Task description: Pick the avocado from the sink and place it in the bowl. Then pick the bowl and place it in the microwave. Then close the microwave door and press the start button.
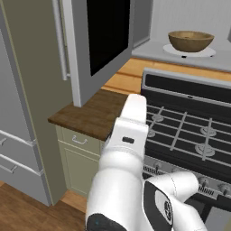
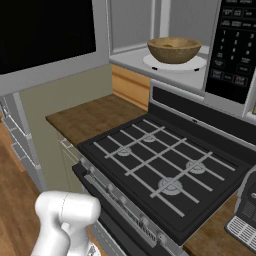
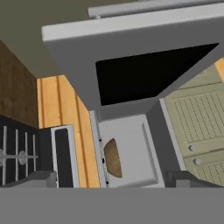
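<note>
Bowl (image 2: 174, 49): wide, round, wooden, tan-brown w/ lighter inside, upright, sitting on white turntable plate inside microwave (image 2: 231, 55). Something small and dark inside, too unclear to ID as avocado. In hand view its brown side profile shows inside open microwave, clear of door.

Microwave: silver-grey box, pale grey interior, black keypad panel on right side of opening.

Microwave door (image 1: 106, 38): silver frame, big black glass window, swung wide open to left of cavity, long silver bar handle along outer edge.
</note>
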Available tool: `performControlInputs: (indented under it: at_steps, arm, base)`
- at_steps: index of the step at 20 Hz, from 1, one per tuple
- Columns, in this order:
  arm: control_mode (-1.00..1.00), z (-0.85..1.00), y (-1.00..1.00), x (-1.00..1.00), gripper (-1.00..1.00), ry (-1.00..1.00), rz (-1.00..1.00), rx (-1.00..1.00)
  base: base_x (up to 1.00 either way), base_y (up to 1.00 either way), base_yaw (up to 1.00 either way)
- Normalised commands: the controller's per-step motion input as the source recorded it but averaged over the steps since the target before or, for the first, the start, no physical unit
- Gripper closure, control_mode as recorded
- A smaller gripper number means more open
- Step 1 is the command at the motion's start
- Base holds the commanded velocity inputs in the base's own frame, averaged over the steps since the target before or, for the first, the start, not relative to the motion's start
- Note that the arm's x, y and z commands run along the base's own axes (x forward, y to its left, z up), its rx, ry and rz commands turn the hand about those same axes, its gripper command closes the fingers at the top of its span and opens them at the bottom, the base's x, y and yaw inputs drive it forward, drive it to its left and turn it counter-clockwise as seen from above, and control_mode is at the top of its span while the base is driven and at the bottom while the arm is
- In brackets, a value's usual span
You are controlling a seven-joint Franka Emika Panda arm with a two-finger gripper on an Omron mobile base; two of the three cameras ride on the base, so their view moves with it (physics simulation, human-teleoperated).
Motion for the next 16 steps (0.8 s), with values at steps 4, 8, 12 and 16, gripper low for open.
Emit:
performControlInputs:
  at_steps: [4, 8, 12, 16]
  arm:
    - [-1.0, -0.52, 0.48, -0.09, -1.0, -0.16, -0.03, -0.01]
    - [-1.0, -0.53, 0.62, 0.03, -1.0, -0.09, -0.03, -0.02]
    - [-1.0, -0.34, 0.7, 0.39, -1.0, -0.04, -0.04, -0.02]
    - [-1.0, -0.3, 0.75, 0.54, -1.0, 0.0, -0.05, -0.01]
  base:
    - [0.0, 0.0, 0.0]
    - [0.0, 0.0, 0.0]
    - [0.0, 0.0, 0.0]
    - [0.0, 0.0, 0.0]
